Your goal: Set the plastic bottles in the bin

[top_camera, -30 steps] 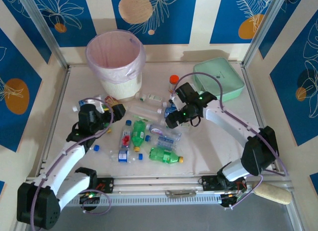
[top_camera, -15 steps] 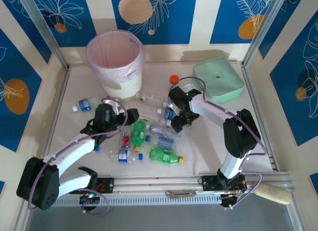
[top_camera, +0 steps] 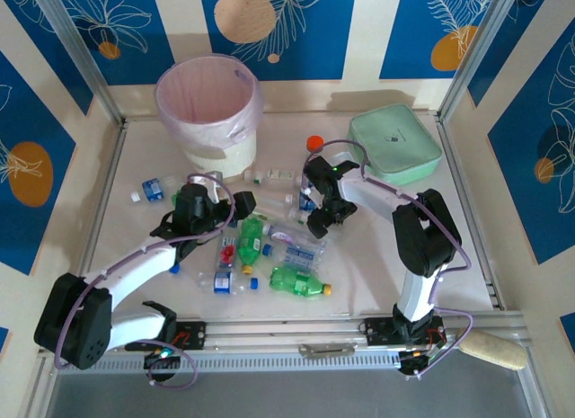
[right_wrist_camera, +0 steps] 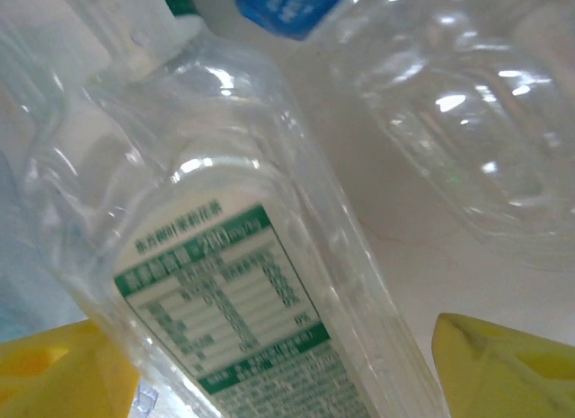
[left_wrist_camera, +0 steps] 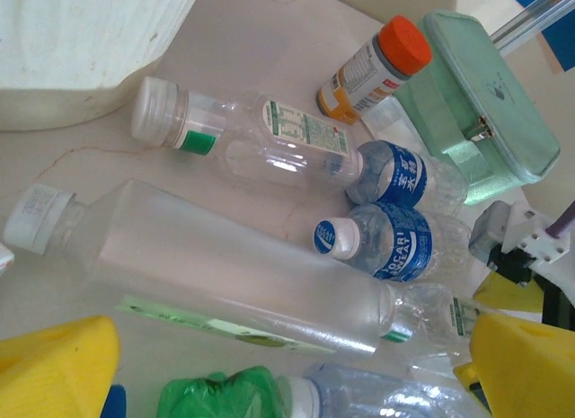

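Spotted the left gripper with jaws spread wide over a frosted bottle; caught the right gripper mostly open, straddling a green-labelled clear bottle.

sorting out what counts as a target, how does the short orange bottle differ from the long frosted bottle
Colour: the orange bottle has an orange-red cap; the frosted bottle is cloudy-clear with a white cap.
Size: the orange bottle is far shorter than the frosted bottle.
Pose: the orange bottle appears upright; the frosted bottle lies on its side.
Both are capped and rest on the table.
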